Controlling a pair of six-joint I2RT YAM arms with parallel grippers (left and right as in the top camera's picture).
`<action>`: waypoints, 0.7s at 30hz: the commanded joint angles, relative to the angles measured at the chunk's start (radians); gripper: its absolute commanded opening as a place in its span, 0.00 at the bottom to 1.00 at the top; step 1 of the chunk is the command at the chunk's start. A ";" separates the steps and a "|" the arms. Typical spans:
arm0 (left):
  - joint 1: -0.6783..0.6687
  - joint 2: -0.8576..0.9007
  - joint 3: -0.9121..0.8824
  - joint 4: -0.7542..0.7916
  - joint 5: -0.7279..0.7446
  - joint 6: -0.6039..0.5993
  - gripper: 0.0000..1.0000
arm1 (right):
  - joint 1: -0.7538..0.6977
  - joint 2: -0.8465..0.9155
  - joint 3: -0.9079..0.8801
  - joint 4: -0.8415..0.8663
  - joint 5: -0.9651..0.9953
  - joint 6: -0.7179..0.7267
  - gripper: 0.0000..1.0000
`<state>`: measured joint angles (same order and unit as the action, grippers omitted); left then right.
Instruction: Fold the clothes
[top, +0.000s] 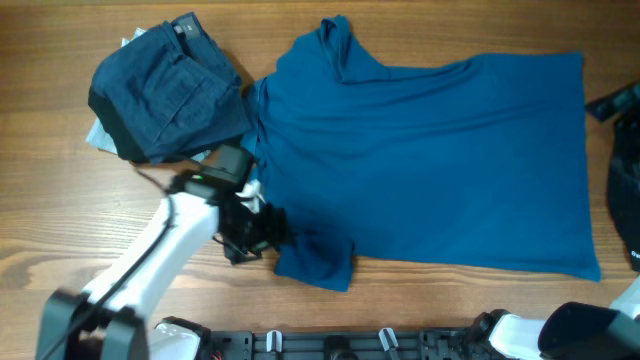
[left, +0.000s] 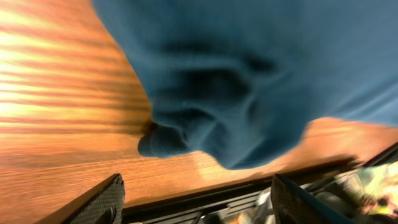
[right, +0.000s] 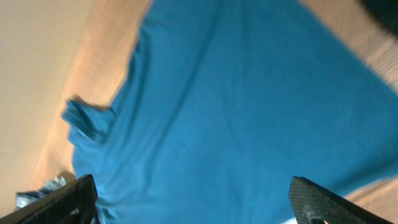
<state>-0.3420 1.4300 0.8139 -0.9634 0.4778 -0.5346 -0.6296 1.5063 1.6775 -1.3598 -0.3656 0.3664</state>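
1. I am starting on my own side of the blue shirt (top: 430, 160). A black rail (top: 330, 345) is running along the edge of the table (top: 60, 230), nearer to me than the shirt's near edge.
2. The right gripper (right: 191, 182) is hanging above the shirt. Its fingers (right: 68, 199) are standing wide apart with nothing between them, and only flat blue cloth is showing below. From overhead I am seeing part of the right arm (top: 590, 330), off the shirt's near right corner.
3. The left gripper (top: 258, 230) is sitting just beside the shirt's near left corner, at the end of the white left arm (top: 150, 255). Its fingers (left: 102, 202) are apart and gripping nothing. The cloth is lying just ahead of the tips, not between them.
4. That cloth is the shirt's bunched corner (top: 315, 258), which is lying crumpled on the wood and sticking out from the near edge toward me.
5. The shirt's body is lying spread flat on the table, with its straight hem to the right.
6. On the shirt's far side a flap (top: 338, 45) is sticking out. I cannot tell whether it is a sleeve or a collar.
7. The folded jeans (top: 165, 95) are resting against the shirt's far left edge. A pale blue cloth (top: 103, 135) is peeking out beneath them on the side away from the shirt.
8. A black cloth (top: 625, 185) is lying just beyond the shirt's hem, cut off by the frame.
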 joint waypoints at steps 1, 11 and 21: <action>-0.102 0.131 -0.051 0.051 0.045 -0.048 0.73 | 0.006 0.012 -0.130 0.006 -0.032 -0.027 1.00; -0.173 0.312 -0.052 0.197 0.045 -0.095 0.43 | 0.006 0.013 -0.462 0.171 -0.035 -0.034 1.00; -0.093 0.191 -0.047 0.129 0.120 -0.098 0.04 | -0.014 0.027 -0.509 0.242 0.125 0.018 1.00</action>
<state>-0.4786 1.7073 0.7712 -0.8043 0.5739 -0.6342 -0.6304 1.5166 1.1763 -1.1282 -0.3279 0.3515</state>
